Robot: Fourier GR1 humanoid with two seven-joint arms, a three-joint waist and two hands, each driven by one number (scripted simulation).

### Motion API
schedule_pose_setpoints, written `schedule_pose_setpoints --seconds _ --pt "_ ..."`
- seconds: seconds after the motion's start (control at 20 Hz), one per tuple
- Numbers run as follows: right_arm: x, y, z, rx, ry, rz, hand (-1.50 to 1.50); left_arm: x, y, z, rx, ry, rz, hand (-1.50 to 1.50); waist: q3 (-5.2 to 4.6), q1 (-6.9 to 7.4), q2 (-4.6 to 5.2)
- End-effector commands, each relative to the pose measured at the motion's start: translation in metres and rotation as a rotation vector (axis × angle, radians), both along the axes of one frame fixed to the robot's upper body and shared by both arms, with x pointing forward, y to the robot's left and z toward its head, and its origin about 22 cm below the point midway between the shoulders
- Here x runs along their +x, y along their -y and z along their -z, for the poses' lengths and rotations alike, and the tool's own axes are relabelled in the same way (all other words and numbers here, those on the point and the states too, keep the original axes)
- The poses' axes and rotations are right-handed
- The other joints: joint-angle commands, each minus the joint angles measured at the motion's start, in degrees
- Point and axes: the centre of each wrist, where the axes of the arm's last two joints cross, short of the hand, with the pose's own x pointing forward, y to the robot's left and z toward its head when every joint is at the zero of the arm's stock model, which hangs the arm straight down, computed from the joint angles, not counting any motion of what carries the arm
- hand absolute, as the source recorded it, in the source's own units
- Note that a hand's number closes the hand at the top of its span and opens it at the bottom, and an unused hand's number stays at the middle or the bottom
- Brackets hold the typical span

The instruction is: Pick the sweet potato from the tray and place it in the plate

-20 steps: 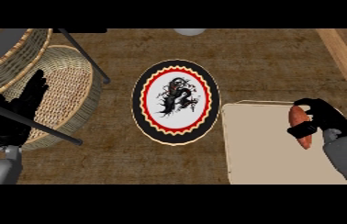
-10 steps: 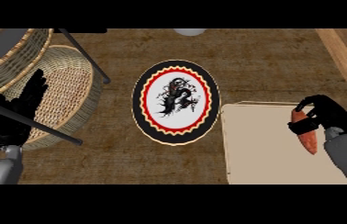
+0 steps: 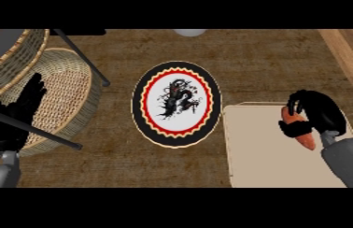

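Note:
An orange sweet potato is in my right hand, whose fingers and thumb curl round it, above the right part of the beige tray. The round plate, black-rimmed with a red zigzag ring and a dark figure on white, lies on the counter left of the tray. My left hand rests open at the far left, fingers up, over the wicker.
A wicker basket stand with a dark metal frame fills the left side. A pale round object sits at the top edge. A wooden strip runs along the upper right. Brown counter surrounds the plate.
My right hand still holds the sweet potato and has shifted slightly, the potato now sitting a little higher in its hold. The left hand has not moved.

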Motion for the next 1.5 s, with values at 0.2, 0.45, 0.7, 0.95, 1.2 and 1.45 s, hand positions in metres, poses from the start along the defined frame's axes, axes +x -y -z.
schedule_pose_setpoints --seconds 0.2,0.45,0.7,0.95,1.2,1.45 --pt "-0.001 -0.022 -0.041 0.089 0.436 -0.286 1.50 0.022 0.057 -0.008 -0.076 0.057 0.136 0.00 0.19 -2.30 0.23" --pt "0.002 -0.043 -0.085 0.185 0.551 -0.433 1.50 0.024 0.060 -0.004 -0.066 0.058 0.148 0.00 0.09 -1.76 0.36" --pt "-0.010 -0.078 -0.104 0.279 0.494 -0.514 1.50 0.014 0.074 0.003 -0.053 0.048 0.159 0.00 0.06 -0.92 0.16" --pt "-0.003 -0.136 -0.097 0.352 0.412 -0.505 1.50 0.026 0.074 -0.005 -0.061 0.077 0.173 0.00 0.01 0.09 0.53" --pt "0.022 -0.176 -0.084 0.385 0.373 -0.537 1.50 0.039 0.068 -0.016 -0.059 0.070 0.191 0.00 0.06 0.87 0.96" --pt "0.023 -0.228 -0.056 0.331 0.299 -0.548 1.50 0.038 0.085 -0.014 -0.080 0.068 0.196 0.00 0.07 1.17 1.02"
